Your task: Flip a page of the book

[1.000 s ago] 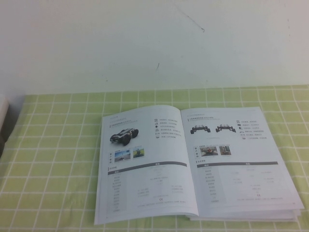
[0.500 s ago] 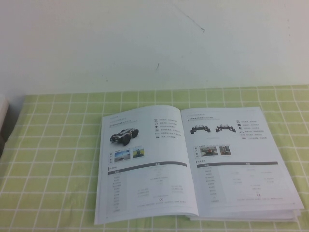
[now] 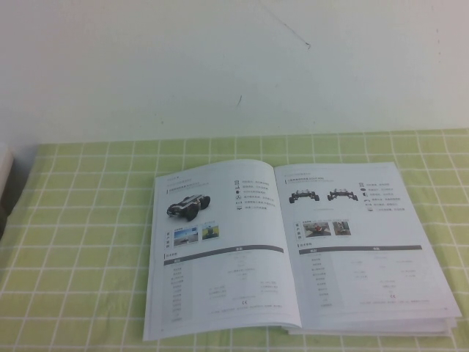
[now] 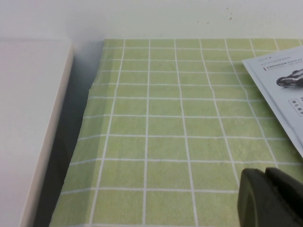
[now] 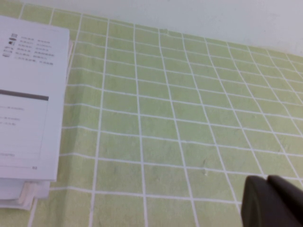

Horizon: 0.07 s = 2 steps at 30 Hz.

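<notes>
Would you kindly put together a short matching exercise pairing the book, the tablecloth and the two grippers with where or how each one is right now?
Things:
1. book
2. tablecloth
3. left gripper
4. right gripper

States:
A. green with a white grid
B. lying open, vehicle photos showing
C. above bare cloth, book's stacked page edges in its view
D. above cloth, near a white slab

Pairs: 1-B, 2-A, 3-D, 4-C
</notes>
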Available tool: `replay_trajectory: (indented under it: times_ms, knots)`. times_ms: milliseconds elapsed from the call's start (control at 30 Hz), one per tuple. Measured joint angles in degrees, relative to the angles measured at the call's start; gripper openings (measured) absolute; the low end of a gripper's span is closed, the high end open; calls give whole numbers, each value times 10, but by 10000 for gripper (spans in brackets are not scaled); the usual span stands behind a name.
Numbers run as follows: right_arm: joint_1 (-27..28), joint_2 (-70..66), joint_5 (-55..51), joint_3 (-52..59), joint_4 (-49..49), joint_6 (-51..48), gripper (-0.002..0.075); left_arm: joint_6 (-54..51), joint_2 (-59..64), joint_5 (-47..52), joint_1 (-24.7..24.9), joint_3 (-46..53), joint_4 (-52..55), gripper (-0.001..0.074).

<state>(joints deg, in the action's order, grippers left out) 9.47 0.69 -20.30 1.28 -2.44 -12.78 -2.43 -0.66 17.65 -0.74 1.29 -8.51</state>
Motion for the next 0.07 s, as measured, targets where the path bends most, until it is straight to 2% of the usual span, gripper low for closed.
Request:
replay_trajectory:
  times_ms: [67]
  knots:
    - [0,0,0,0,0,0,-4,0,0,0,0,0,0,-4]
